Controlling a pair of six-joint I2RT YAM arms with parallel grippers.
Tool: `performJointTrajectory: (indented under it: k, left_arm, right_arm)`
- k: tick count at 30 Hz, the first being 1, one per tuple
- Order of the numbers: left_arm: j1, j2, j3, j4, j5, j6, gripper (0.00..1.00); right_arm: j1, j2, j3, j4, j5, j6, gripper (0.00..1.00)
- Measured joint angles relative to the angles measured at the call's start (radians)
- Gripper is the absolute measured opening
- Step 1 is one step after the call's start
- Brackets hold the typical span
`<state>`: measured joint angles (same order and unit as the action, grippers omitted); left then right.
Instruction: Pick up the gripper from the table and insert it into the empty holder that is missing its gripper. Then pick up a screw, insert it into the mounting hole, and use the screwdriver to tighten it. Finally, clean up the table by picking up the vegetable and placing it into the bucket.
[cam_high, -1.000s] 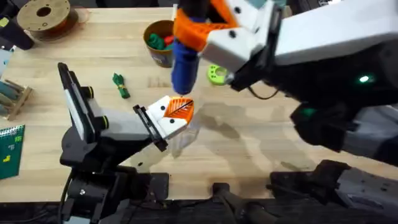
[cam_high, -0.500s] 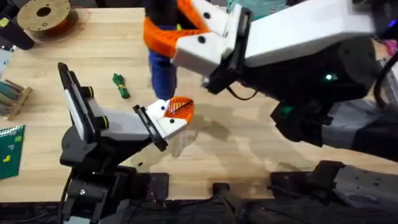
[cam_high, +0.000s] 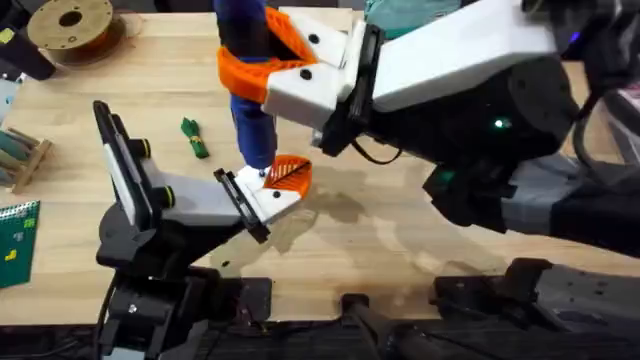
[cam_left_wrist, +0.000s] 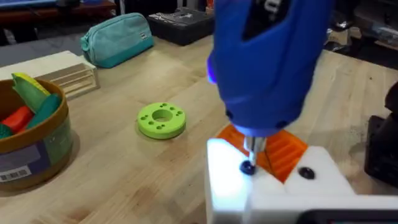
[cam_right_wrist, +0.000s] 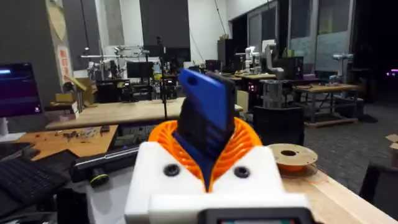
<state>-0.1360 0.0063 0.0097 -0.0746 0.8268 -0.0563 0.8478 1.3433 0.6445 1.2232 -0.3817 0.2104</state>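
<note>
**Screwdriver tip down on holder screw**

While the right gripper (cam_high: 262, 62) clamps the blue screwdriver (cam_high: 250, 105) upright between its orange pads, the metal tip sits on a dark screw (cam_left_wrist: 247, 167) in the white holder (cam_left_wrist: 280, 190). Holder already carries the orange gripper (cam_high: 291, 174) wedge, just beside the screw on the side away from the left arm. Right wrist view: screwdriver (cam_right_wrist: 205, 121) body pinched tight between ribbed orange fingers (cam_right_wrist: 242, 146).

Left gripper (cam_high: 262, 195) is at the holder; its claw is closed.

Outward from the holder: dark green vegetable (cam_high: 194, 138) lies on the table (cam_high: 400, 240) nearby, toward the left arm's side. Bucket (cam_left_wrist: 28, 146) with toy foods stands farther off, a bright green disc (cam_left_wrist: 161, 119) between it and the holder. Brown spool (cam_high: 72, 25) at the far corner.
</note>
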Motion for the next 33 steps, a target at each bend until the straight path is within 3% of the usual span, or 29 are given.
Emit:
performJointTrajectory:
  k: [33]
  left_arm:
    - [0.000,0.000,0.000,0.000,0.000,0.000,0.011]
  right_arm:
    - [0.000,0.012,0.009,0.003,0.003,0.004,0.032]
